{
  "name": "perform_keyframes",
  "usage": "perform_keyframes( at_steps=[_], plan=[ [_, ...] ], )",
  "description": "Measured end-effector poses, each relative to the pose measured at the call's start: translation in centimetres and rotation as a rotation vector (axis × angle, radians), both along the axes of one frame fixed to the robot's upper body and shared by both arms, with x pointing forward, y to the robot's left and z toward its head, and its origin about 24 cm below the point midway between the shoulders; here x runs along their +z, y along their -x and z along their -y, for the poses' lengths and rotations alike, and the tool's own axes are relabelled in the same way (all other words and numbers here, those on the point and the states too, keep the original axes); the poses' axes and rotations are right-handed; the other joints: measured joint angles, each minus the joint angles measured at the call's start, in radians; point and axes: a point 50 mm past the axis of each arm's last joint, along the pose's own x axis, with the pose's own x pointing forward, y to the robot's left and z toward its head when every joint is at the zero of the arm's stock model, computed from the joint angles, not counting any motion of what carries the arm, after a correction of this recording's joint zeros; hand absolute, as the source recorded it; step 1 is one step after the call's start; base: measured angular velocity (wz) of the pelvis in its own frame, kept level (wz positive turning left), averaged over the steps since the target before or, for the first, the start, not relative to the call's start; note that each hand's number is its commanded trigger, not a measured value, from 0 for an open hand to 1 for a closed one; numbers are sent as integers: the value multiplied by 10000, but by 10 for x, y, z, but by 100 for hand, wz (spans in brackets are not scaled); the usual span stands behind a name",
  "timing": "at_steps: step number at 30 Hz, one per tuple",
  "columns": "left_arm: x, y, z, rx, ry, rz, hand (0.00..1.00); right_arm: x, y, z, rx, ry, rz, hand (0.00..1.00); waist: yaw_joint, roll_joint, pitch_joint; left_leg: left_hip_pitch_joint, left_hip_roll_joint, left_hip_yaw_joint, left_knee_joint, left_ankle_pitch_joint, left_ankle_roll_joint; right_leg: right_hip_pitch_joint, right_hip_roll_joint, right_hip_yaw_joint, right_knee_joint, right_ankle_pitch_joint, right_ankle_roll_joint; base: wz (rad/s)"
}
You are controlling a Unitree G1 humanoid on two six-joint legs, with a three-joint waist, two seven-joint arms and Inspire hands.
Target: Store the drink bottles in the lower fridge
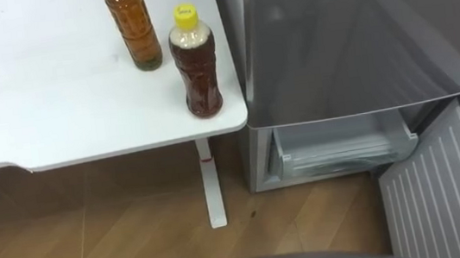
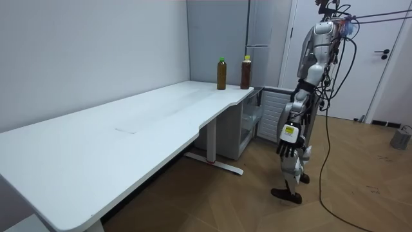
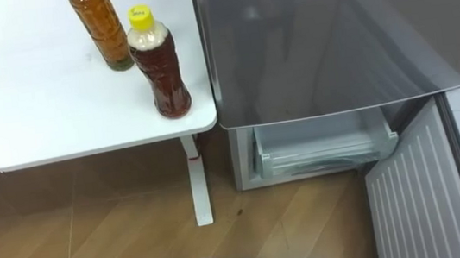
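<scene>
Left robot hand [image 2: 288,147] hangs empty, fingers loose, right of middle, while a yellow-capped bottle [image 1: 195,63] and a second bottle [image 1: 135,25] stand up top on the table [image 1: 35,99] by the fridge [image 1: 358,36].

We see a white desk [image 1: 53,97] with a smooth top and a near edge that curves inward along its middle. Two bottles of brown drink stand upright on it, both at the far right corner in the room view. The yellow-capped bottle [image 1: 195,63] stands nearest that corner, close to the right edge. The green-capped bottle [image 2: 221,73] stands just beside it, further in from the right edge, and the two do not touch.
</scene>
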Motion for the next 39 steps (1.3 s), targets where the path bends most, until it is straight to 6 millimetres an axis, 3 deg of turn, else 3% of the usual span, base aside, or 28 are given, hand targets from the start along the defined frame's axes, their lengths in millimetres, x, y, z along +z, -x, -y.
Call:
perform_keyframes(
  at_steps=[8,13,16,20,28,30,35,39],
  plan=[
    [2,-1,-5,2399,-547,907,0,0,-4,1,20,176,153,0,55,33,-34,-111,1,-147,181,-76,5,40,9,-136,12,0,1,5],
    [7,-2,-21,4435,-1589,1703,0,1,-5,5,-360,341,339,0,67,11,-24,-136,-12,-222,216,-79,7,49,4,-182,15,2,0,3],
    [12,-11,-31,5552,-2342,2561,0,1,-7,6,-483,385,562,0,104,29,-23,-121,-12,-229,166,-79,7,52,3,-164,17,2,0,0],
    [23,-36,-43,6805,-3032,4273,0,1,-4,8,-388,463,690,0,261,118,-42,-111,-9,-231,155,-77,7,58,9,-153,32,3,0,0],
    [70,-99,-68,8183,-4914,8364,0,4,-8,19,-293,670,1162,0,270,303,-8,-163,-21,-355,141,-79,6,7,22,-175,42,6,-4,0],
    [92,-118,-73,8353,-5429,9719,0,4,-7,19,-282,674,1377,0,300,315,-21,-176,-24,-392,105,-74,-1,-7,33,-179,23,6,-4,0],
    [134,-142,-79,8813,-6027,12287,0,4,-3,20,-404,655,1454,0,317,383,-86,-115,-31,-404,141,-73,-1,-30,28,-168,39,9,-6,0],
    [165,-152,-82,8855,-6446,14063,0,5,0,20,-536,620,1634,0,299,388,-84,-102,-32,-412,150,-73,0,-5,26,-168,38,17,-14,0]
  ],
)
